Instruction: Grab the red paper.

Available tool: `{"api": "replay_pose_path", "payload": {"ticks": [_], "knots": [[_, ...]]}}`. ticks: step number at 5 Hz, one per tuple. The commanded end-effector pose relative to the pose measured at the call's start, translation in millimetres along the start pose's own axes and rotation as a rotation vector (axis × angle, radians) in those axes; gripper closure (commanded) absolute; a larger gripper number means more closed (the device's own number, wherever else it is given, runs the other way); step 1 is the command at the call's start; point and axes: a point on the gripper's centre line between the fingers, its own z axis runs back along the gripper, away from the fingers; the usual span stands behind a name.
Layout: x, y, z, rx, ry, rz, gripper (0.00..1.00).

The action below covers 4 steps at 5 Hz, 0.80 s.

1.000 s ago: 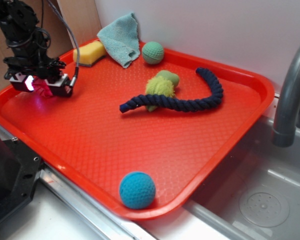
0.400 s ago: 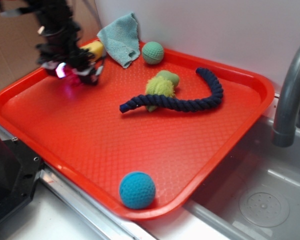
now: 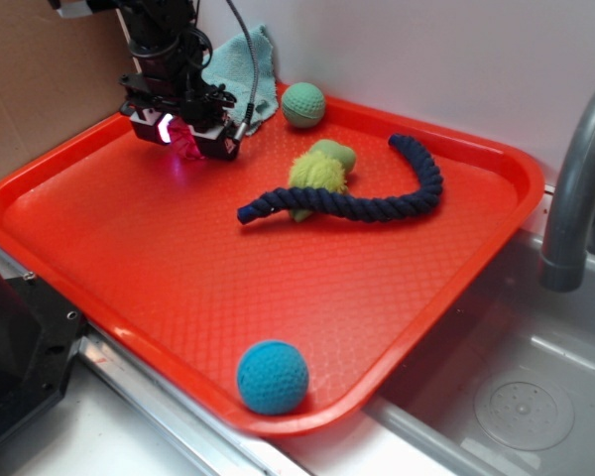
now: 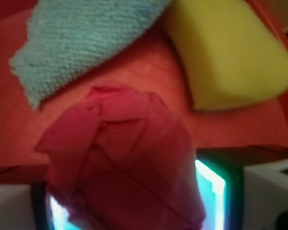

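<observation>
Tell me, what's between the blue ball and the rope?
Nothing. In the exterior view, only bare tray stretches between the blue ball and the rope.

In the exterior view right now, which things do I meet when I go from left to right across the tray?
pincer shut on the red paper → blue ball → green ball → fuzzy green toy → curled end of the dark blue rope
</observation>
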Motion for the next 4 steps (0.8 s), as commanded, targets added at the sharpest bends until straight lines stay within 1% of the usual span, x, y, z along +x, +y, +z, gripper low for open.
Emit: {"api": "replay_pose_path", "payload": {"ticks": [1, 2, 3, 4], "knots": [[-49, 4, 87, -0.083, 0.038, 0.05, 1.0], [-88, 2, 145, -0.099, 0.032, 0.028, 1.0], [-96, -1, 184, -0.102, 0.032, -0.022, 1.0], [-94, -14, 185, -0.07, 0.049, -0.061, 1.0]]}}
